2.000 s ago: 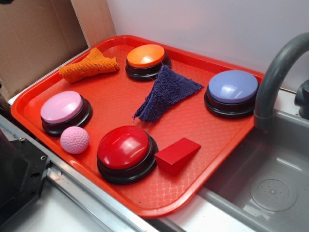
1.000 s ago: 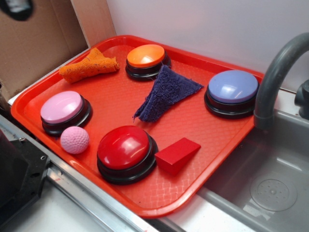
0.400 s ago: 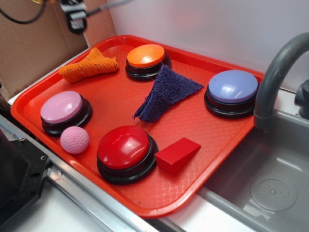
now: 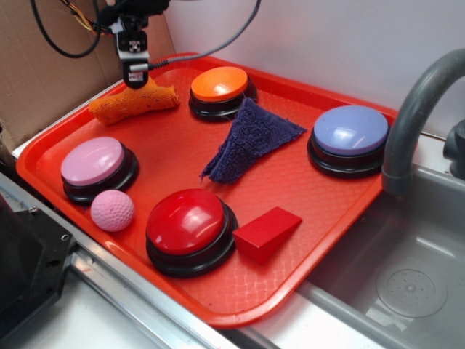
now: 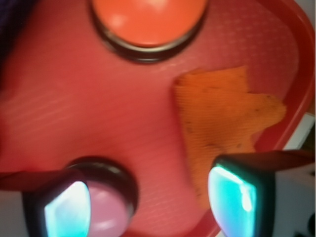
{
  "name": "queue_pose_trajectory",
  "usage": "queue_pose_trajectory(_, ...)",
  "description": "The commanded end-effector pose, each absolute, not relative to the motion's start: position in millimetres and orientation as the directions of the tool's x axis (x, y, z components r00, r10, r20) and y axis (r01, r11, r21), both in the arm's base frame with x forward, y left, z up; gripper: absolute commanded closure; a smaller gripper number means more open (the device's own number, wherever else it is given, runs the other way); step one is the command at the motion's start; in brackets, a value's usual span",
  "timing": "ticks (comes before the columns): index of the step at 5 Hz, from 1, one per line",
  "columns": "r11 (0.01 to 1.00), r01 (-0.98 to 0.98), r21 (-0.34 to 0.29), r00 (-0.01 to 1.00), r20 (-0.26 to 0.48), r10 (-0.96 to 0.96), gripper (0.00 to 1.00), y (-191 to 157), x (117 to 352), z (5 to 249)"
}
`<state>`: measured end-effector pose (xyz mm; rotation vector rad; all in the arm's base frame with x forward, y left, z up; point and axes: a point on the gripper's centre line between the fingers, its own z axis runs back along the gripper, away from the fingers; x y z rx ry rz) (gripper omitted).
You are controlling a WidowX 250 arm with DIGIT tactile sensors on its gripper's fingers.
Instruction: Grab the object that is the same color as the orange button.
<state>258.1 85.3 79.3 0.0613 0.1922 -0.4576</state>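
On the red tray (image 4: 334, 240), the orange cloth (image 4: 134, 102) lies at the orange button's (image 4: 220, 83) nine o'clock, under the gripper (image 4: 136, 76), whose jaws gape empty; I'd centre them over its bunched middle before descending.

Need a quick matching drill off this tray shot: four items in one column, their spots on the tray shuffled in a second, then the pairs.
Things
1. orange cloth
2. purple towel
3. pink ball
4. red block

Places
A. just right of the red button
B. between the orange button and the blue button
C. far left corner of the tray, under the gripper
D. near edge, in front of the pink button

Pairs: 1-C, 2-B, 3-D, 4-A
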Motion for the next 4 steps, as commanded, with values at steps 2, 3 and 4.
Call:
queue_pose_trajectory(2,0.932,0.36,0.035,0.924,-0.153,-0.351,0.0,145.5,238.6,57.3)
queue_pose_trajectory(3,0.929,0.371,0.005,0.915,-0.172,-0.365,0.0,146.9,249.7,44.3)
queue_pose_trajectory(4,0.917,0.399,-0.004,0.898,-0.198,-0.392,0.0,138.3,263.6,34.6)
